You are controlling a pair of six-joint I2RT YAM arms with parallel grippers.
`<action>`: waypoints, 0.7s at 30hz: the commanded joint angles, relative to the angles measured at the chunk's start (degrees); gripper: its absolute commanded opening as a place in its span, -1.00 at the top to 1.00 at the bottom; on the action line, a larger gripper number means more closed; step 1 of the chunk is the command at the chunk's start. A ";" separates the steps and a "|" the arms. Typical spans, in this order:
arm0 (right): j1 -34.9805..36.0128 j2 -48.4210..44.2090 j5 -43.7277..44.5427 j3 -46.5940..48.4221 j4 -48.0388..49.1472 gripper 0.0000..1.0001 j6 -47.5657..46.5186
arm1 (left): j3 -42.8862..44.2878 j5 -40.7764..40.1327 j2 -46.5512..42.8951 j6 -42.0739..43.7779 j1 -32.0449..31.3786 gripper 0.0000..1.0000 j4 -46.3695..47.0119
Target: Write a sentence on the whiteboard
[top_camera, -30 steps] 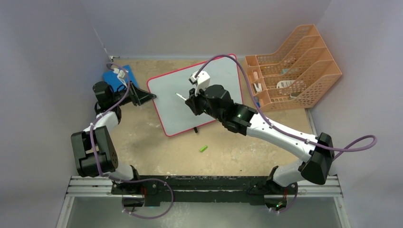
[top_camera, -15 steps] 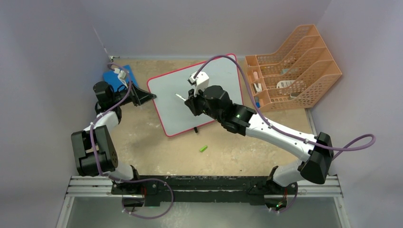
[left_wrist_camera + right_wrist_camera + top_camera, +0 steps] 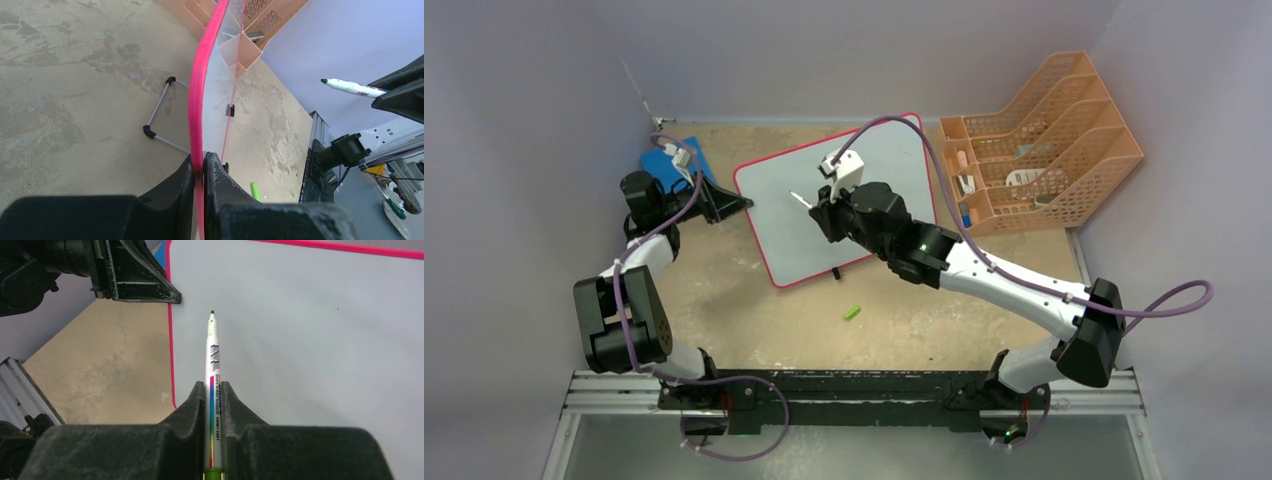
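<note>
Left end effector (image 3: 199, 162): closed on the red rim (image 3: 202, 90) of the whiteboard (image 3: 784, 225), clamping its left edge.
Right end effector (image 3: 214, 387): closed on the barrel of a marker (image 3: 211, 350), uncapped tip pointing forward over the board's left part.
Marker, handling: slim, light, smooth-barrelled; likely to slide or twist in the jaws if pressed hard.
Tip contact: none; well clear of the surface.
Whiteboard, location: mid-desk, lying at an angle, propped on a wire stand (image 3: 160, 120).
Whiteboard, handling: judged a thin, light, stiff panel with a slick face; likely to skid or rock under pen pressure.
Where to hold: the rim, as gripped now, never the writing face.
Sentence: none visible yet; the face reads blank.
Surroundings: green cap (image 3: 852, 313) on the desk (image 3: 724, 300), orange file tray (image 3: 1044, 140) to the right, blue pad (image 3: 686, 155) behind the left arm.
</note>
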 commanded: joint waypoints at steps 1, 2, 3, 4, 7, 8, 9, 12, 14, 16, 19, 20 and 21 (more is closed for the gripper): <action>0.71 0.11 2.38 1.29 4.58 1.00 -0.62 | 1.64 -0.55 -1.07 2.97 -1.07 1.00 -1.38; 0.88 0.37 2.69 1.22 4.91 1.00 -0.85 | 1.71 -0.65 -1.08 3.06 -1.07 1.00 -1.61; 0.99 0.55 2.77 1.14 5.27 1.00 -1.04 | 1.82 -0.74 -1.08 3.10 -1.07 1.00 -1.74; 1.07 0.80 2.79 1.14 5.54 1.00 -1.21 | 1.88 -0.78 -1.12 3.11 -1.07 1.00 -1.80; 1.45 1.59 2.61 1.34 6.31 1.00 -1.67 | 1.96 -0.97 -1.04 3.11 -1.21 1.00 -2.03; 1.75 1.73 2.58 1.29 6.64 1.00 -1.87 | 1.98 -1.01 -1.07 3.15 -1.22 1.00 -2.15; 1.94 1.99 2.58 1.26 7.06 1.00 -2.03 | 1.99 -1.02 -1.10 3.19 -1.29 1.00 -2.26; 2.48 2.76 2.93 1.53 7.74 1.00 -2.29 | 2.15 -1.10 -1.08 3.35 -1.33 1.00 -2.51; 2.70 3.56 3.33 2.05 7.76 1.00 -2.27 | 2.07 -1.11 -1.10 3.40 -1.33 1.00 -2.55; 2.83 4.38 3.91 2.73 7.41 1.00 -2.14 | 2.14 -1.03 -1.21 3.46 -1.36 1.00 -2.56; 2.97 5.77 5.04 3.95 6.71 1.00 -1.85 | 2.04 -1.13 -1.42 3.68 -1.42 1.00 -2.55; 2.97 6.23 5.50 4.48 6.32 1.00 -1.74 | 2.13 -1.14 -1.43 3.72 -1.42 1.00 -2.56; 2.97 6.73 5.87 5.02 5.77 1.00 -1.65 | 2.15 -1.11 -1.43 3.72 -1.42 1.00 -2.61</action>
